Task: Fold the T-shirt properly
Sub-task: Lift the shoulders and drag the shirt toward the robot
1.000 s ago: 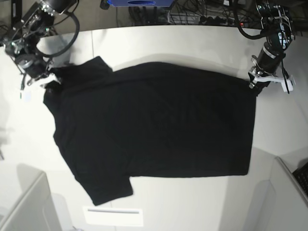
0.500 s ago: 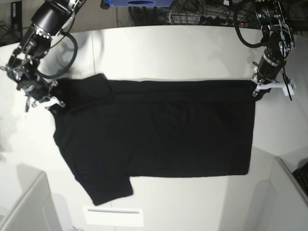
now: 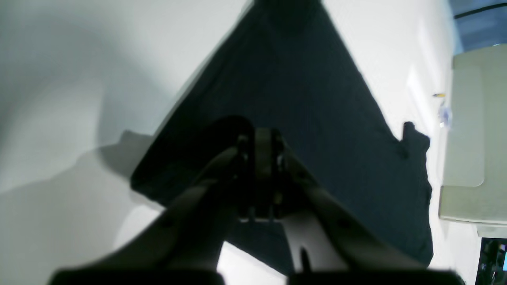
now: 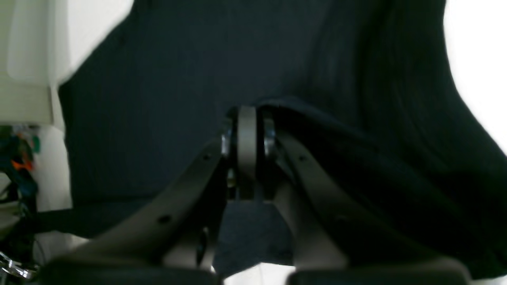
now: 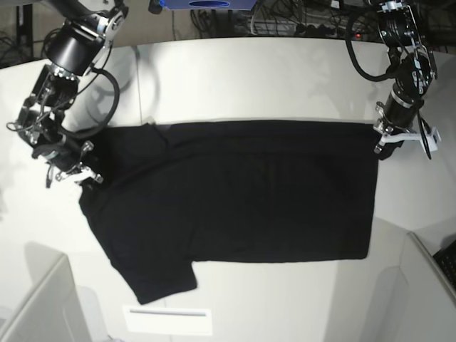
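The black T-shirt (image 5: 235, 192) lies plain side up on the white table (image 5: 249, 71), with its far edge folded over in a straight line. My left gripper (image 5: 382, 146), on the right of the base view, is shut on the shirt's far right corner. In the left wrist view the gripper (image 3: 263, 146) pinches the dark cloth (image 3: 301, 91). My right gripper (image 5: 85, 174), on the left of the base view, is shut on the shirt near the far sleeve. In the right wrist view the gripper (image 4: 246, 118) holds a fold of the cloth (image 4: 198, 59). No print shows.
A white strip (image 5: 167, 319) lies near the table's front edge. Grey panels stand at the front left (image 5: 43, 306) and front right (image 5: 427, 292). Cables (image 5: 299, 21) run behind the table. A pale panel (image 3: 471, 138) shows at the right of the left wrist view.
Both grippers have moved toward the front of the table, drawing the shirt's far edge with them. That edge now lies straighter and nearer the front.
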Motion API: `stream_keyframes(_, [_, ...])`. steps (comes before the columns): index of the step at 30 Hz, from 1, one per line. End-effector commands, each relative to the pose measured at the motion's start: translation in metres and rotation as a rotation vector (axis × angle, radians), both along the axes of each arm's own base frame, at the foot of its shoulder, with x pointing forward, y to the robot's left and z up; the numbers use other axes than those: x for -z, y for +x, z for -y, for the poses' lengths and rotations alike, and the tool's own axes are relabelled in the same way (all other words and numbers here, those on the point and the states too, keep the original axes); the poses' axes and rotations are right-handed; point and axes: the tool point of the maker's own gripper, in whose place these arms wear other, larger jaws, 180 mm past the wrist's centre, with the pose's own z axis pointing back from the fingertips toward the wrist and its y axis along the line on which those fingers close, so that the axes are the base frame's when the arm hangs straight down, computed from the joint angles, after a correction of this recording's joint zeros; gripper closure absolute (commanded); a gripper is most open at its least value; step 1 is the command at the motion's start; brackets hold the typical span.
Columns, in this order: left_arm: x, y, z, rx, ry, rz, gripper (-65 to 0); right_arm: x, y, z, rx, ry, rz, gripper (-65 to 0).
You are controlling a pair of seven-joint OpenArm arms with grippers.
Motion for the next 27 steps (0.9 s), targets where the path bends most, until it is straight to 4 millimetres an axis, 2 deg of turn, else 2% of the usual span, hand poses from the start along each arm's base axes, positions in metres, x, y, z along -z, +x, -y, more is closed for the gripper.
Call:
stream_keyframes(1, [-0.014,0.007,-0.005,-0.002,0.023,0.044,0.0,-0.019,0.013,0.007,0.017,-0.005,0.060,0.0])
stream_keyframes(4, [-0.008,0.009,-0.010,-0.034,0.006,0.024,0.0,-0.026,0.021,0.007,0.018,-0.004,0.079,0.0])
stream_keyframes(8, [-0.003,0.014,-0.016,-0.072,-0.014,0.007,0.0,-0.017,0.026,0.008,0.019,-0.004,0.045,0.0])
stream_keyframes(11, [-0.008,0.020,-0.016,-0.073,-0.015,0.023,0.0,-0.012,0.028,0.010,0.013,-0.048,0.022,0.0])
stream_keyframes(16, [-0.016,0.031,-0.016,-0.074,-0.019,0.050,0.0,-0.020,0.036,0.015,0.035,-0.056,0.061,0.0])
stream_keyframes(23, [-0.001,0.038,-0.021,-0.092,-0.046,0.019,0.0,-0.024,0.042,0.015,0.038,-0.051,0.072,0.0])
stream_keyframes(27, [-0.001,0.039,-0.021,-0.091,-0.048,0.020,0.0,-0.019,0.042,0.014,0.041,-0.041,0.058,0.0])
